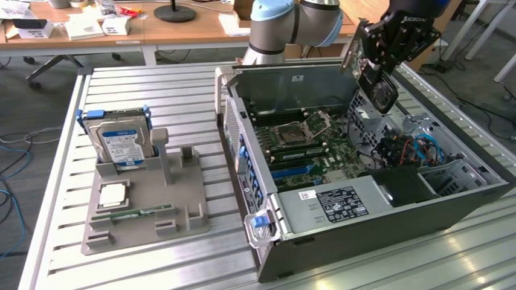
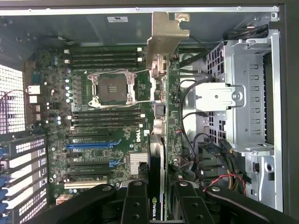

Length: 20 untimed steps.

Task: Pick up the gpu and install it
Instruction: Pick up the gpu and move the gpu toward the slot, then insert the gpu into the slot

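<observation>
Hard drive (image 1: 119, 140) with blue label stood upright in grey holder (image 1: 145, 202) on slatted table (image 1: 145, 84), exterior view's left. Green memory stick (image 1: 133, 212) lay flat on holder, square chip (image 1: 112, 194) just beside. Open computer case (image 1: 363, 241) sat at exterior view's right, power supply (image 1: 335, 202) inside. Wooden desks (image 1: 185, 30) stood behind.

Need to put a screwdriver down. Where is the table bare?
Bare: slatted metal table at both ends of the grey plastic parts holder. Narrow strip between holder and open black computer case. Case interior crowded; the gripper holds the dark gpu card over it.
</observation>
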### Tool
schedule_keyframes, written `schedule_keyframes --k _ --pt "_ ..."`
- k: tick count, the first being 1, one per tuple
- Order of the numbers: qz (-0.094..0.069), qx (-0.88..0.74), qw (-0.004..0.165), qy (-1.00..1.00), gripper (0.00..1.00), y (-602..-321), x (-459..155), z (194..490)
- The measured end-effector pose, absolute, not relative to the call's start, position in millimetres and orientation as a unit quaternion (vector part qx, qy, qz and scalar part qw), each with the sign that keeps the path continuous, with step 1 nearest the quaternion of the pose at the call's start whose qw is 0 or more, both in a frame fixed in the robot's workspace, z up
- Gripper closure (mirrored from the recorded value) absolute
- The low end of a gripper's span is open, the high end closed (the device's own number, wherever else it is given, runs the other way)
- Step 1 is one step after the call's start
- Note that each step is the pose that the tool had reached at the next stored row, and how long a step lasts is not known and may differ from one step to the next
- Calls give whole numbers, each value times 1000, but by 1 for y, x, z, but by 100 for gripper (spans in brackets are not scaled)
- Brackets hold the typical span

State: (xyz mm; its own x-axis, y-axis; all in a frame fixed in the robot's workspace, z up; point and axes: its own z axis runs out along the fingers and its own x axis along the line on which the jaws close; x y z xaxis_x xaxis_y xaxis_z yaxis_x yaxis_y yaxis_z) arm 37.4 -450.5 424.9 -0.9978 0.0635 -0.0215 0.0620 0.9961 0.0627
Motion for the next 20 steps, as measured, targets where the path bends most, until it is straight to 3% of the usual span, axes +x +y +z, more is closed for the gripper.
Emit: schedule_keyframes --k 20 --pt "31 30 12 999 74 -450 42 424"
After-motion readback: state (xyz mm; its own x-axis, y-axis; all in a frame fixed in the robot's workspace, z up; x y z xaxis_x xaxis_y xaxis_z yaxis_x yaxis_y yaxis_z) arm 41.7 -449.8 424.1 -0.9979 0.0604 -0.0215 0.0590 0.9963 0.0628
